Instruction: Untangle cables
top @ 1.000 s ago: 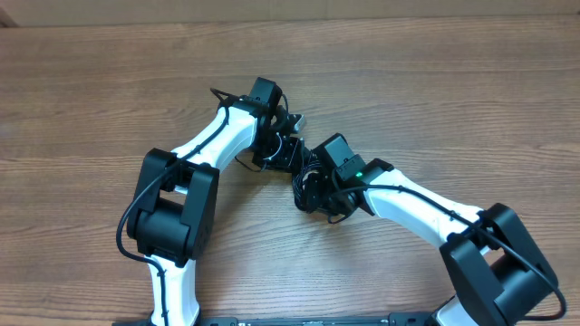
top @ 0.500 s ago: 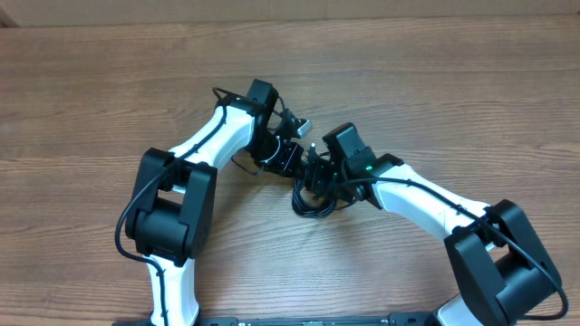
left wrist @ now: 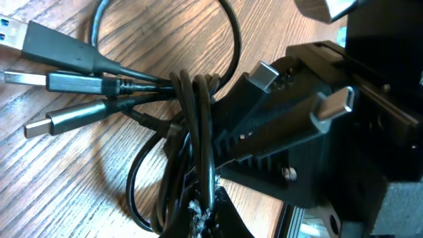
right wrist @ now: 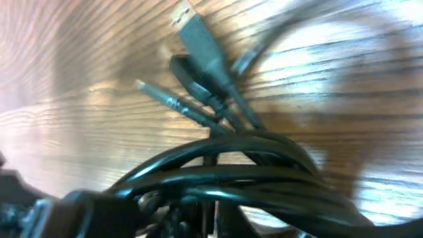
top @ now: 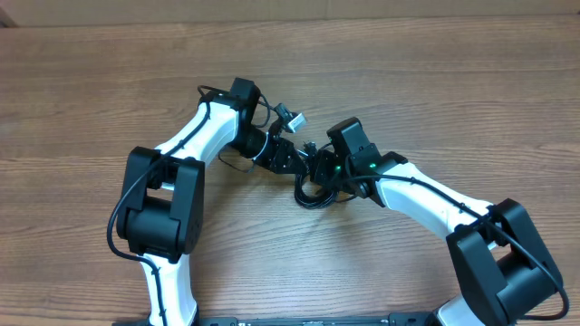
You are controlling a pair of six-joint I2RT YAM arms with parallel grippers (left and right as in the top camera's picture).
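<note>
The cables [top: 313, 196] are lying in a tight black bundle near the middle of the table, between the two grippers, with a small loop spilling toward the near edge. From the left wrist, several thin cords are crossing and wrapping around one another. Three flat plugs [left wrist: 63, 82], one black and two grey-tipped, are fanning out to the left over the wood. The left gripper [top: 288, 161] is pinching the bundle, its jaws closed down tight on the cords. The right gripper [top: 319, 172] is pressing into the same knot, and I cannot tell whether its jaws are gripping anything. The wooden table [top: 453, 91] is showing brown grain, and a tan strip [top: 362, 7] is running along its far edge. The right wrist view is coming through blurred, leaving that gripper's fingers indistinct
</note>
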